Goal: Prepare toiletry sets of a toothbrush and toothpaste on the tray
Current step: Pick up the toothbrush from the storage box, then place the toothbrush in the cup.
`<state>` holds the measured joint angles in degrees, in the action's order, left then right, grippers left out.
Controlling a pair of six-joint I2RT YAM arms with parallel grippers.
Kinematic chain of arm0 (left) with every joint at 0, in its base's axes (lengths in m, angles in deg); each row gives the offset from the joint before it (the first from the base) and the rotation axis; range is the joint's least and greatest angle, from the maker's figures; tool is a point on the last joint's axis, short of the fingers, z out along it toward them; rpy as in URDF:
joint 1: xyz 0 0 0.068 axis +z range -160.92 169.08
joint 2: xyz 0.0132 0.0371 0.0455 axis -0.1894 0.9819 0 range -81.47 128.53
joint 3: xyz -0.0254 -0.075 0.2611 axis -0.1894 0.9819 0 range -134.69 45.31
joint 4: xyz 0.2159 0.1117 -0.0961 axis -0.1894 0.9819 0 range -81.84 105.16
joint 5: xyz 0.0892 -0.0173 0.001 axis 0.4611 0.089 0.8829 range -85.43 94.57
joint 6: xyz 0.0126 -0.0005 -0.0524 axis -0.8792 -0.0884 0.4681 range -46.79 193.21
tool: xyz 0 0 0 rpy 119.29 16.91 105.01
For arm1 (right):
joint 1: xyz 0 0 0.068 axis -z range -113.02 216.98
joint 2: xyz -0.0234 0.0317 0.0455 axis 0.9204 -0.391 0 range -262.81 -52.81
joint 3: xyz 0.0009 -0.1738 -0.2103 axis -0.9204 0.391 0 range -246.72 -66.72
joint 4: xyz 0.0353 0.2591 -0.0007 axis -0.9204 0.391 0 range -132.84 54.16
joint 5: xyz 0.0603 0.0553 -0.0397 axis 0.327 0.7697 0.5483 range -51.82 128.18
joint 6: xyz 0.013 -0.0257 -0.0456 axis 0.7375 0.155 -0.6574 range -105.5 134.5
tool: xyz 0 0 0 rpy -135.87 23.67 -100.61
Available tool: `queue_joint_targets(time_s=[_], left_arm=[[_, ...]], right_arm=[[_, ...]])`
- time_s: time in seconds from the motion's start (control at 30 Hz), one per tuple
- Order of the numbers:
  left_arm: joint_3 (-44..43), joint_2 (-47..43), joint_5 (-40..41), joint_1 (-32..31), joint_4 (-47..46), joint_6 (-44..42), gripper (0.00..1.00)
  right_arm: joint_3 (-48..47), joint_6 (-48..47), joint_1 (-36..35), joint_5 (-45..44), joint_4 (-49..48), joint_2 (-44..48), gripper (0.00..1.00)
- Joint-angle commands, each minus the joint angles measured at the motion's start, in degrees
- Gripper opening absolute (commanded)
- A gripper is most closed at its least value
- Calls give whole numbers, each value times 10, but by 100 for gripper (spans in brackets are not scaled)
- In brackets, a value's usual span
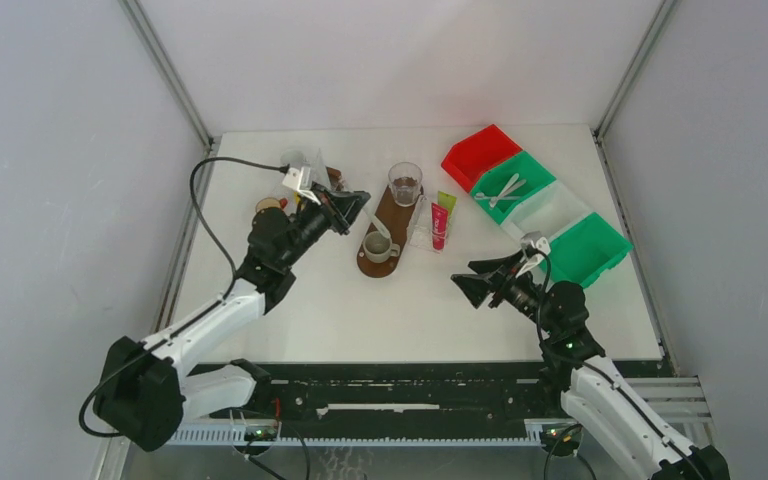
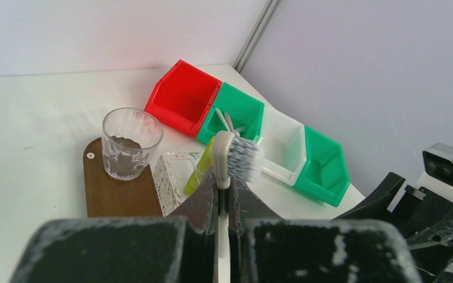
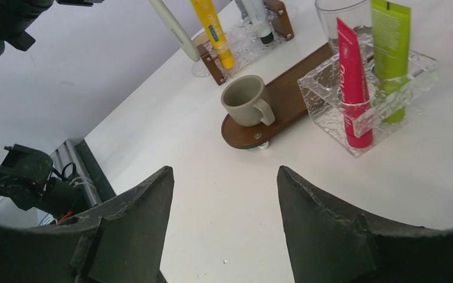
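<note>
My left gripper (image 2: 224, 194) is shut on a white toothbrush (image 2: 223, 154). Its grey bristle head (image 2: 245, 158) sticks out past the fingertips. In the top view the left gripper (image 1: 348, 208) hovers left of the wooden tray (image 1: 390, 212). The tray carries a glass (image 1: 405, 183) and a grey mug (image 1: 378, 245). The pink-red toothpaste (image 3: 353, 88) and the lime green toothpaste (image 3: 389, 47) stand in a clear holder (image 3: 416, 71) right of the tray. My right gripper (image 3: 224, 177) is open and empty, well above the table to the front right of the tray (image 3: 289, 94).
Red (image 1: 480, 153), green (image 1: 512, 185), white (image 1: 550, 208) and green (image 1: 590, 247) bins line the right side; one green bin holds white items. A second clear holder (image 3: 236, 47) with a yellow tube (image 3: 212, 26) stands at the back left. A white handle (image 3: 174, 29) crosses the right wrist view's top.
</note>
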<state>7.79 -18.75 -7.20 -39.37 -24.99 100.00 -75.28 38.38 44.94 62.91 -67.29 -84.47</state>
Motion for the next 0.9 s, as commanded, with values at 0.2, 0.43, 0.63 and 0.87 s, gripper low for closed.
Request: queue_joint_targets(time_s=[0.2, 0.43, 0.63, 0.87], left_arm=[[-112, 101, 1, 19, -45, -16, 0], [-194, 177, 54, 19, -18, -20, 0], [-314, 265, 111, 19, 68, 5, 0], [-454, 377, 154, 19, 175, 36, 0]], right_arm=[[8, 36, 36, 12, -16, 24, 73], [11, 42, 49, 23, -12, 29, 73], [14, 50, 61, 28, -10, 35, 73], [18, 57, 75, 33, -10, 42, 73]])
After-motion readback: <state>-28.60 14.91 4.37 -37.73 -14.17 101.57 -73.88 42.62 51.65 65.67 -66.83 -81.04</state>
